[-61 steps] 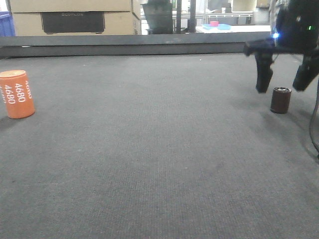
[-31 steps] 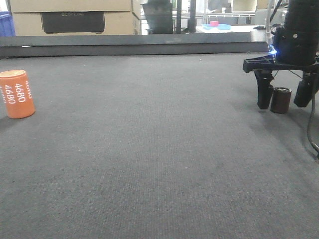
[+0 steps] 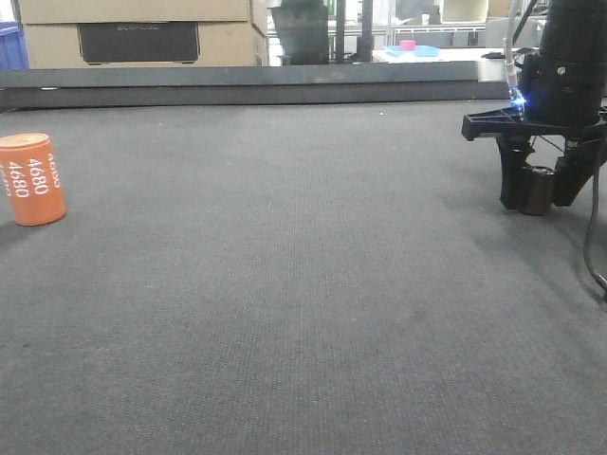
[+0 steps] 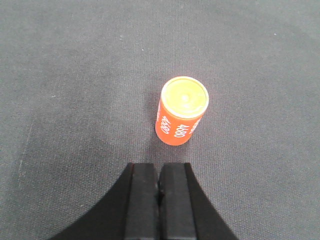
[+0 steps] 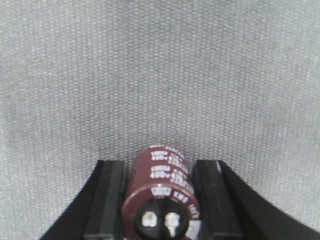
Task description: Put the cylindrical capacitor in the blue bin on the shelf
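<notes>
Worktop (image 3: 285, 313): dark grey woven mat, matte, coarse.
Right gripper (image 3: 537, 190): flat black pads pinching the capacitor's flanks.
Left gripper (image 4: 159, 200): black fingers pressed together, holding nothing.
Orange cylinder (image 4: 182, 111): smooth sleeve printed "4680", upright, well apart.
Cylindrical capacitor (image 5: 160, 187): upright on the worktop's right side; glossy brown sleeve, two metal terminals on top. Probably light, rigid and slick; best held mid-body, clear of the terminals.
</notes>
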{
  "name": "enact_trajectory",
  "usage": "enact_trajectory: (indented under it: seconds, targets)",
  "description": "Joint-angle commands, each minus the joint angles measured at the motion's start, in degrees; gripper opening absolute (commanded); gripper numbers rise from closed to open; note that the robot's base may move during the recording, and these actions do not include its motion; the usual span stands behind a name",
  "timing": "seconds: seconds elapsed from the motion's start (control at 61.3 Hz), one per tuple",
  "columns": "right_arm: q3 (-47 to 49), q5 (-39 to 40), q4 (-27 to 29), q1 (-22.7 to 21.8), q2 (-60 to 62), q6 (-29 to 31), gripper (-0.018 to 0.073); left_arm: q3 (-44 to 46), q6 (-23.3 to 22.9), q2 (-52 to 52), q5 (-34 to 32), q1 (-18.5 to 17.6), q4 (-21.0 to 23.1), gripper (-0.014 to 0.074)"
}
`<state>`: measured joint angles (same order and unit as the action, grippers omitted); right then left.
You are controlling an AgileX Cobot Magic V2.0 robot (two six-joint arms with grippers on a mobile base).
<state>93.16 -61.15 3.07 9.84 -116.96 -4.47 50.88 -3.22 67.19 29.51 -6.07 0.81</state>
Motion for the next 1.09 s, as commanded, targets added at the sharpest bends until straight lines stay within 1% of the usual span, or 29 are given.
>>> enact_trajectory:
  seconds: [0.0,0.147,0.196,0.31,0.506,0.571,0.636,0.685,0.783,0.799,0.848,0.897,0.979,1.077]
  targets:
    - [0.31,0.52,-0.83,0.00,0.30,-0.03,-0.0168,1.47,-0.25,0.08,0.66,0.12,0.55,-0.0111]
    - [0.31,0.70,-0.83,0.00,0.30,-0.03,-0.0167,7.70,0.75,2.53,7.28,0.00,0.27,-0.0111]
    - [0.31,1.04,-0.83,0.00,0.30,-0.03,-0.0167,10.57,1.77,4.52,9.97,0.00,0.14,-0.0111]
    - [0.31,1.43,-0.83,0.00,0.30,-0.03,-0.0167,16.97,2.41,9.86,15.10,0.00,0.02,-0.0111]
    - [0.31,1.43,-0.83,0.00,0.30,-0.03,-0.0167,26.54,2.67,18.67,17.69,0.00,0.02,-0.0111]
    - [0.31,1.43,-0.83,0.00,0.30,-0.03,-0.0167,29.41,2.69,21.02,18.83,0.00,0.02,-0.0097]
    - [0.31,1.43,-0.83,0.00,0.30,-0.03,-0.0167,31.65,2.79,23.43,19.85,0.00,0.13,-0.0034]
    - [0.31,1.43,-0.83,0.00,0.30,-0.03,-0.0167,33.46,2.79,24.97,20.97,0.00,0.13,0.0031]
    - [0.31,1.55,-0.83,0.00,0.30,-0.03,-0.0167,36.01,2.79,27.87,22.49,-0.40,0.37,0.0224]
    - [0.31,1.55,-0.83,0.00,0.30,-0.03,-0.0167,36.32,2.79,28.46,22.70,-0.68,0.37,0.0271]
    - [0.31,1.65,-0.83,0.00,0.30,-0.03,-0.0167,37.25,3.22,29.59,22.76,-1.27,0.24,0.0374]
    - [0.31,1.65,-0.83,0.00,0.30,-0.03,-0.0167,37.88,3.22,30.87,22.76,-2.20,-0.44,0.0459]
    - [0.31,1.65,-0.83,0.00,0.30,-0.03,-0.0167,38.24,3.22,33.04,22.50,-3.43,-2.79,0.0534]
    - [0.31,1.65,-0.83,0.00,0.30,-0.03,-0.0167,38.24,3.22,35.34,22.75,-3.93,-3.96,0.0550]
